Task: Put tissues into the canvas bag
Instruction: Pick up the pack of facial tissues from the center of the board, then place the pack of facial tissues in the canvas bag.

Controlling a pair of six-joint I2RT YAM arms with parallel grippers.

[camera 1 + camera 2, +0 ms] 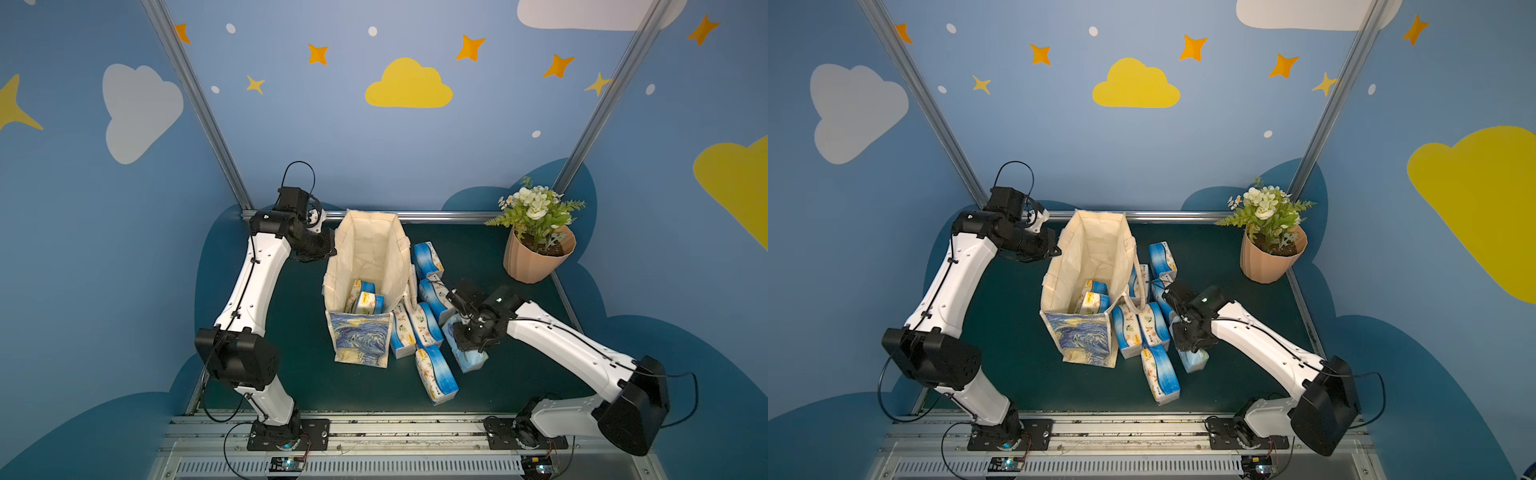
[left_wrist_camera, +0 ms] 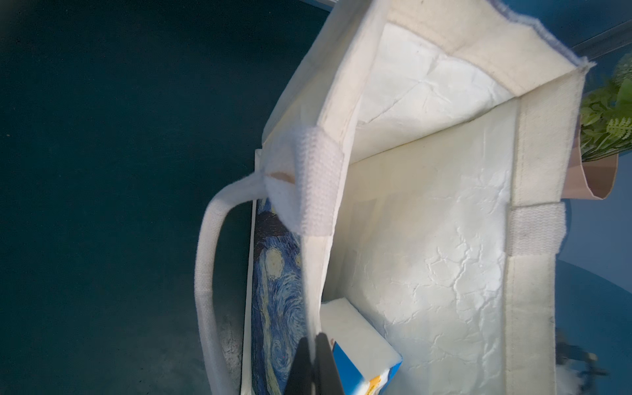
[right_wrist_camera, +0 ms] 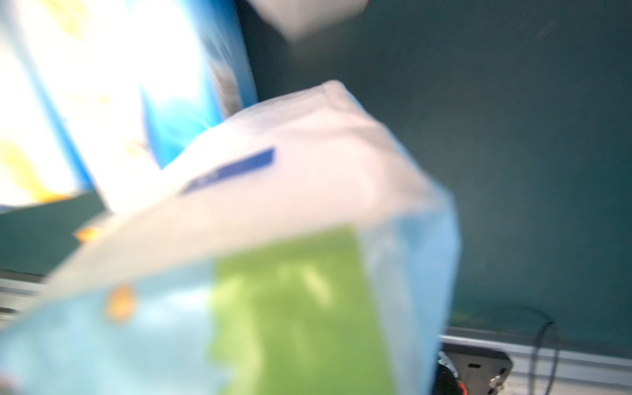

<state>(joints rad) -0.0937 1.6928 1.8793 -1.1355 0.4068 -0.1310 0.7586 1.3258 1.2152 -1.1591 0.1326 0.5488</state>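
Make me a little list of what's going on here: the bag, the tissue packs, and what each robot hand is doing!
Canvas bag: standing open, mid-table
Packs in the bag: two showing
Packs outside: several white-and-blue ones lying beside the bag
Left hand: shut, pinching the bag's rim
Right hand: shut on the pale blue-green pack
Flowerpot: far corner, apart from the packs
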